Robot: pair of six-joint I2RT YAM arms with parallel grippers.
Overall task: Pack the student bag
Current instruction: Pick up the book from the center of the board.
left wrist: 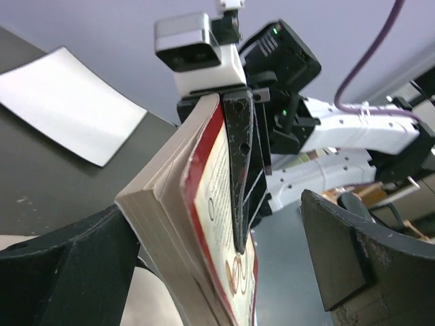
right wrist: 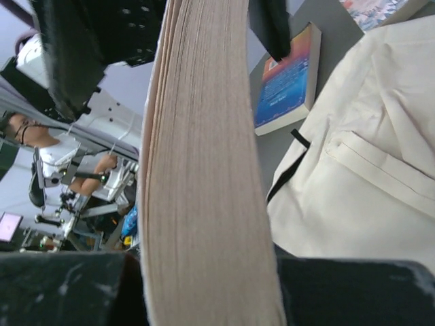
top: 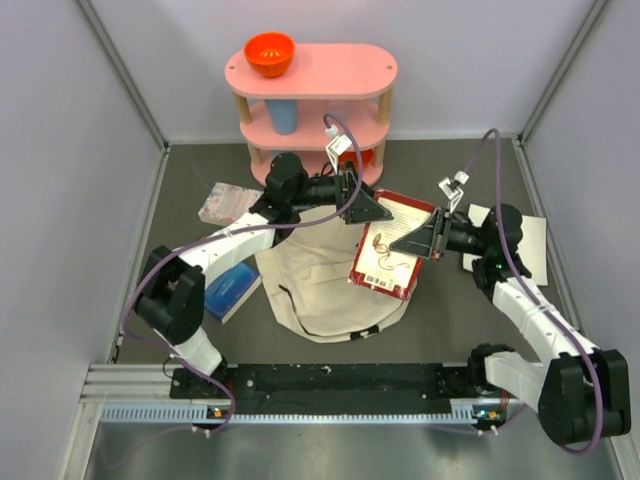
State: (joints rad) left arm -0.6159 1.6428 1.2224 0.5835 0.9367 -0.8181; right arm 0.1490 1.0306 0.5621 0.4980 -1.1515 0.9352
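1. At the far left of the dark counter (top: 190, 190) lies a book with a colourful patterned cover. Nearer the arm bases a blue book (top: 232, 288) lies flat, just beside the left edge of the bag.
2. A pink shelf unit (top: 310, 72) stands at the back, with an orange bowl (top: 269, 53) on its top and a blue cup (top: 283, 115) on the level below.
3. The left end effector (top: 365, 208) hangs over the far edge of the bag. Its jaws are spread wide and grip nothing. In the left wrist view its two fingers (left wrist: 61, 272) stand on either side of the red book's upper corner. Whether the page edge touches one finger cannot be told.
4. The student bag (top: 320, 290), cream canvas, lies flat in the middle of the counter. It sits below and between both end effectors, closer to the arm bases than either.
5. A red book (top: 385, 262) is held up at a tilt. In the top view it overlaps the bag's far right edge.
6. The right end effector (top: 420, 240) is closed on the red book's right side, one finger on the cover and the pages between the jaws. It sits just past the bag's right edge.
7. A flat white sheet (top: 525, 240) lies on the counter at the far right, partly under the right arm.
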